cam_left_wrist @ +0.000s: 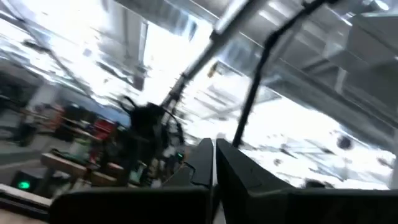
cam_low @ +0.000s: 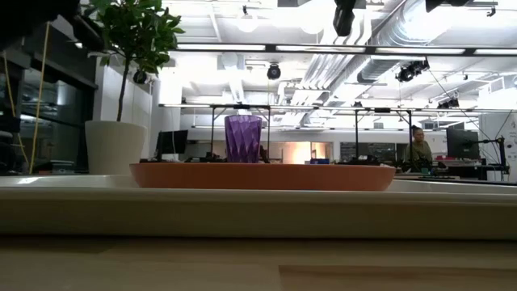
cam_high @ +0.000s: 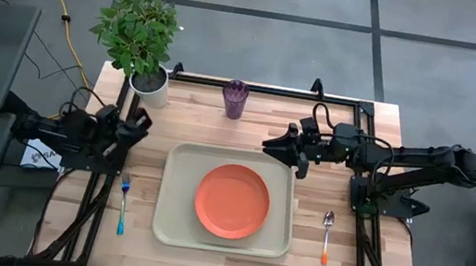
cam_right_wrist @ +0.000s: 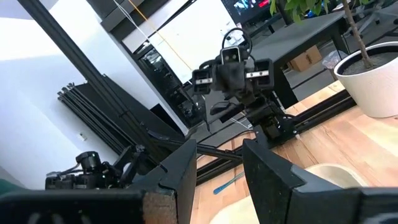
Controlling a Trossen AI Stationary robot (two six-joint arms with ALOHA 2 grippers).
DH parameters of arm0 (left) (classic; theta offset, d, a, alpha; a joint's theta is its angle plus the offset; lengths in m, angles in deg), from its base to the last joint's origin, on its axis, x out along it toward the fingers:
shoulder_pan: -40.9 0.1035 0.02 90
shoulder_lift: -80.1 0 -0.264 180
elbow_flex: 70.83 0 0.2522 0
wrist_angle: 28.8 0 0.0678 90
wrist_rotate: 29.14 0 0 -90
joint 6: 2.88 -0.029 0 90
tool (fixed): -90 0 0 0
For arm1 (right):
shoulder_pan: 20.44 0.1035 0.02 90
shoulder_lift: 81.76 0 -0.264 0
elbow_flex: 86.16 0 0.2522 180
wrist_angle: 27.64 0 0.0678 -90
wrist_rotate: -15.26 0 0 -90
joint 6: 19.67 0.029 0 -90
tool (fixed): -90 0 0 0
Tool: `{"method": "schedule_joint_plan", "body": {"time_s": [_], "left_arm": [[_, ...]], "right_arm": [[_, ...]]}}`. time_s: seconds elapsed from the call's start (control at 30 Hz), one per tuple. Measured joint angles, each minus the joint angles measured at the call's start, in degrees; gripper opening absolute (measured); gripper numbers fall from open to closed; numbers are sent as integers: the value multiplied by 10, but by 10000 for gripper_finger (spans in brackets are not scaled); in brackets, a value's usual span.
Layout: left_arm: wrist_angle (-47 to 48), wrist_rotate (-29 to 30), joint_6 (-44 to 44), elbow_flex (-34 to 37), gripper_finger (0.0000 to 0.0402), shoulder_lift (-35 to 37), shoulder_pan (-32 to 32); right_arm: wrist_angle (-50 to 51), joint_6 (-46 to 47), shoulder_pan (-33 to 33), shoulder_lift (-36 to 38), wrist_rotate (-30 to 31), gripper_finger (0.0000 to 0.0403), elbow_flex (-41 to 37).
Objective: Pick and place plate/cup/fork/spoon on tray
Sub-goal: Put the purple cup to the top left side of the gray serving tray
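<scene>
The orange plate (cam_high: 231, 201) lies flat on the beige tray (cam_high: 171, 226) at the table's middle; both show in the low view, plate (cam_low: 262, 175) on tray (cam_low: 258, 212). The purple cup (cam_high: 234, 98) stands upright near the far edge, also in the low view (cam_low: 243, 138). The blue-handled fork (cam_high: 123, 203) lies left of the tray, the orange-handled spoon (cam_high: 327, 236) right of it. My left gripper (cam_high: 141, 125) is shut and empty above the table's left edge. My right gripper (cam_high: 281, 148) is open and empty above the tray's far right corner.
A white pot with a green plant (cam_high: 150, 83) stands at the far left corner, left of the cup. A black frame (cam_high: 272, 89) runs along the table's far edge. Bare wood lies between cup and tray.
</scene>
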Motion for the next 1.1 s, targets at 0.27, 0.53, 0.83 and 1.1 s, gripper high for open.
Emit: {"method": "schedule_joint_plan", "body": {"time_s": [0.27, 0.53, 0.83, 1.1], "left_arm": [[63, 68, -12, -73, 58, -67, 0], [216, 80, -12, -215, 162, -236, 0], [329, 90, -88, -361, 230, -398, 1], [466, 99, -100, -491, 229, -506, 57]], "right_arm": [[0, 0, 0, 0, 0, 122, 0], [0, 0, 0, 0, 0, 122, 0], [-3, 0, 0, 0, -13, 122, 0], [-51, 0, 0, 0, -14, 122, 0]]}}
